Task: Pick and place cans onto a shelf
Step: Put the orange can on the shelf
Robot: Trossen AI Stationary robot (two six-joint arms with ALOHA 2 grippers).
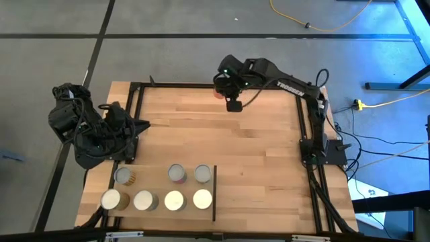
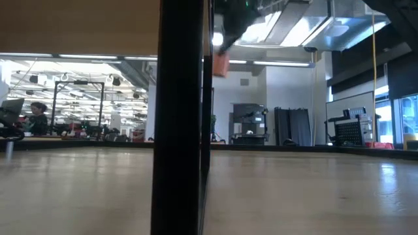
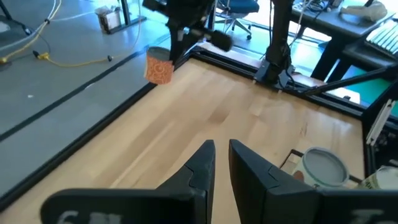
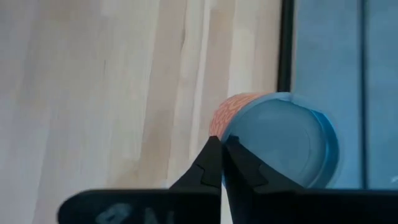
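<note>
My right gripper (image 1: pixel 223 87) is at the table's far edge near its middle, shut on an orange-labelled can (image 1: pixel 218 93), which is lifted in the air. The can also shows in the left wrist view (image 3: pixel 159 67) and the low view (image 2: pixel 221 64). Several cans with pale round tops (image 1: pixel 173 200) stand upright on the light-wood shelf (image 1: pixel 158 187) at the near left, its black bar (image 1: pixel 214 193) on the right side. My left gripper (image 3: pixel 219 163) waits over the table's left edge, its fingers a narrow gap apart and empty. My right gripper pinches the rim of the can's round top end (image 4: pixel 229 138) between its two fingers. The fingers come from above. The can hangs below them (image 3: pixel 159 67), lifted clear of the table, roughly upright.
A black frame runs along the table's far edge (image 1: pixel 181 85) and right edge (image 1: pixel 304 121). Bare wooden tabletop (image 1: pixel 222 141) lies between the held can and the shelf. One can (image 3: pixel 323 167) stands close to my left gripper. Cables lie on the floor beyond the table.
</note>
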